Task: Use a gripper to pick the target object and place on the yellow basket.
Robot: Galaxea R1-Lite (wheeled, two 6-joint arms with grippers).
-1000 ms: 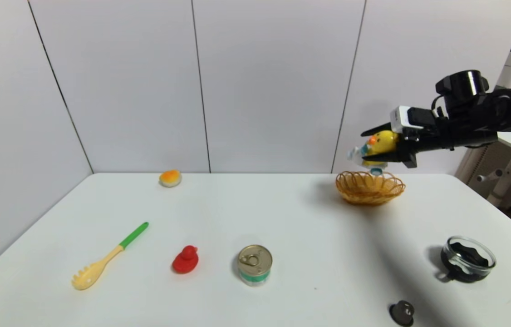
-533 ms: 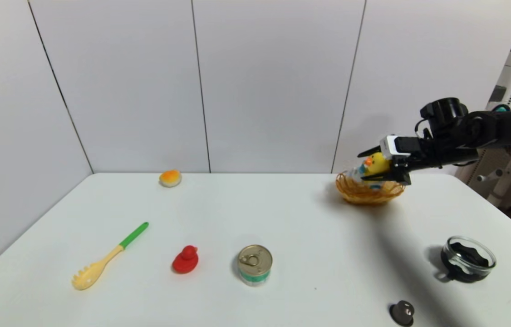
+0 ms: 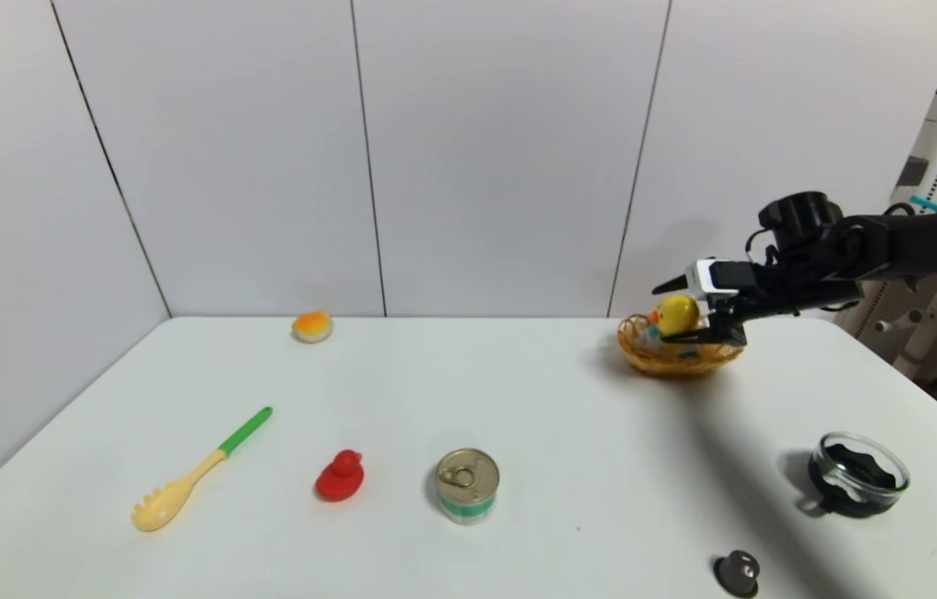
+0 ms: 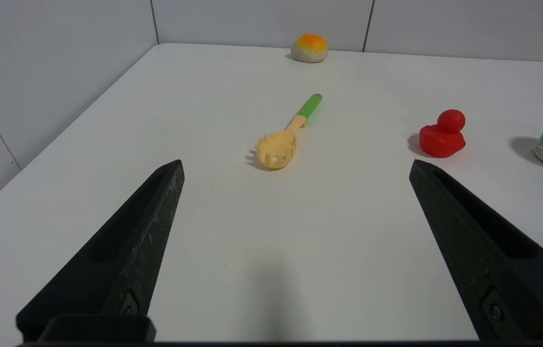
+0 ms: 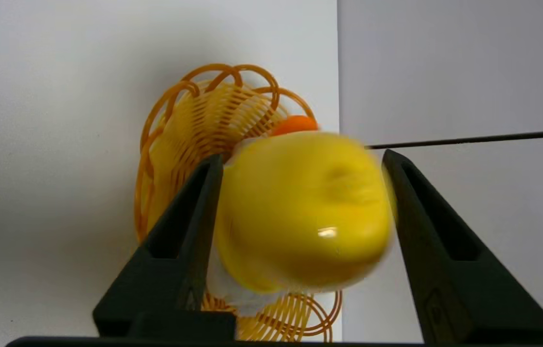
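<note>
The right gripper [image 3: 672, 314] reaches over the yellow basket [image 3: 679, 355] at the far right of the bench [image 3: 518, 399], jaws on either side of the yellow duckling [image 3: 673, 316]; they are opening to let it go. The duckling sits low in the basket. The left gripper [image 4: 295, 166] hangs parked over the near left, jaws wide apart.

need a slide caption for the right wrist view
Right gripper with its fingers flanking the yellow duckling over the yellow basket.
</note>
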